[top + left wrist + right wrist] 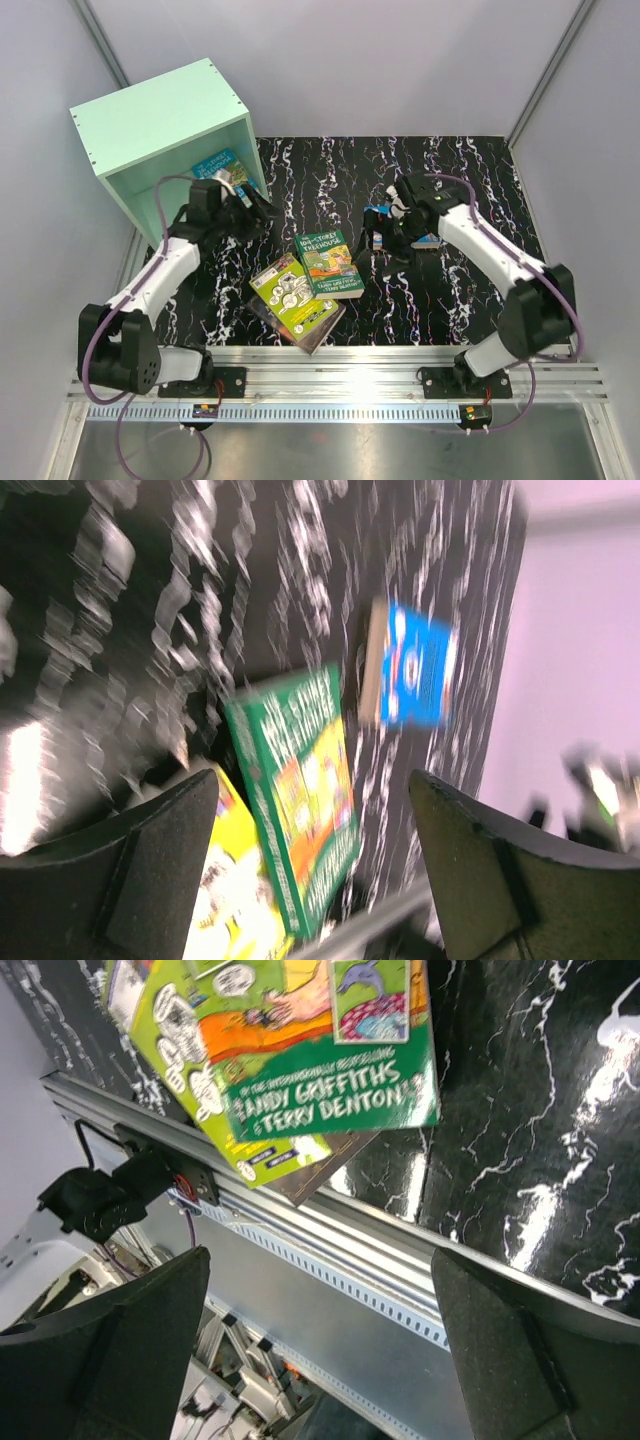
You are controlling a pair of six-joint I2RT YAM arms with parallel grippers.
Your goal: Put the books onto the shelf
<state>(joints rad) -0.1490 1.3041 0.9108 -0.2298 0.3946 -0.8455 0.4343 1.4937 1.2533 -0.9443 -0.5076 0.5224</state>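
The mint-green shelf (160, 110) stands at the back left, its open face toward the table's middle. A blue-green book (222, 163) leans inside it. My left gripper (256, 206) hovers just outside the opening, open and holding nothing (315, 780). Three books lie overlapped at the front middle: the green Treehouse book (328, 262) (300, 810) (300, 1050), a lime-green one (292, 292) (190, 1070) and a dark one (322, 332) underneath. A bright blue book (374, 212) (415, 665) lies mostly hidden under my right gripper (384, 238), which is open and empty (320, 1255).
A metal rail (340, 365) (350, 1250) runs along the near edge of the black marbled table (470, 170). Grey walls close in at both sides and the back. The left wrist view is blurred.
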